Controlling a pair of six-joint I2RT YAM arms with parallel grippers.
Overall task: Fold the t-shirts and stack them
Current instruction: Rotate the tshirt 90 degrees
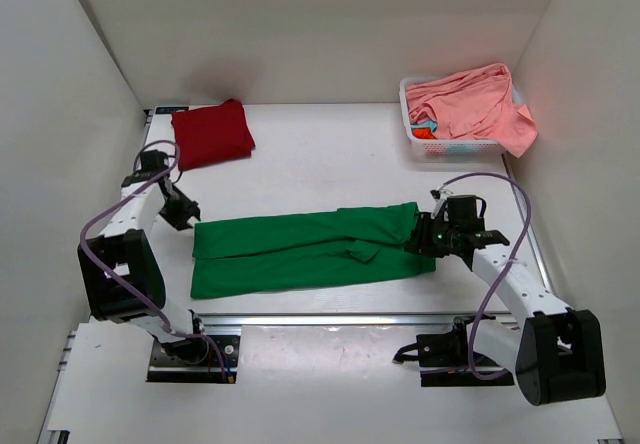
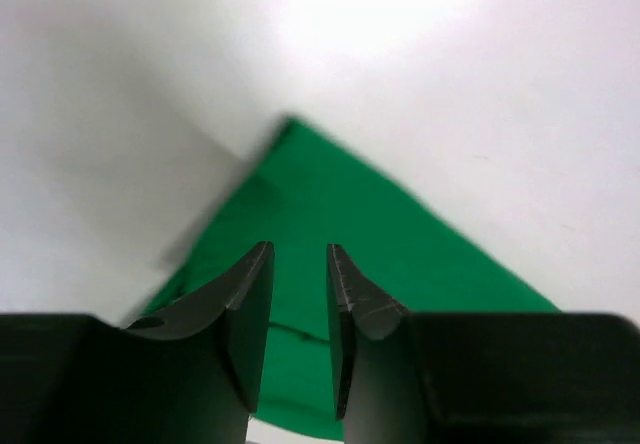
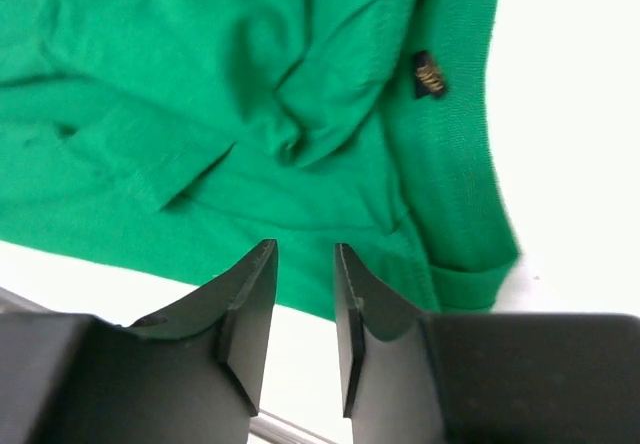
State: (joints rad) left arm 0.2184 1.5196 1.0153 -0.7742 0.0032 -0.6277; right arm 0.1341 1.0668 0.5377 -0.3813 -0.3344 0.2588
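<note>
A bright green t-shirt (image 1: 310, 249), folded into a long band, lies flat across the middle of the table. My left gripper (image 1: 186, 212) hovers at its left end, and in the left wrist view the left gripper (image 2: 300, 254) is open above a corner of the green t-shirt (image 2: 340, 204), holding nothing. My right gripper (image 1: 424, 236) sits at the shirt's right end. The right wrist view shows the right gripper (image 3: 305, 254) open over the hem of the green t-shirt (image 3: 250, 114), nothing between its fingers. A dark red t-shirt (image 1: 212, 132) lies folded at the back left. A salmon pink t-shirt (image 1: 470, 104) is heaped in the basket.
A white lattice basket (image 1: 455, 148) stands at the back right, the pink cloth spilling over its right side. White walls close in the table on three sides. A metal rail (image 1: 330, 319) runs along the near edge, just below the green shirt.
</note>
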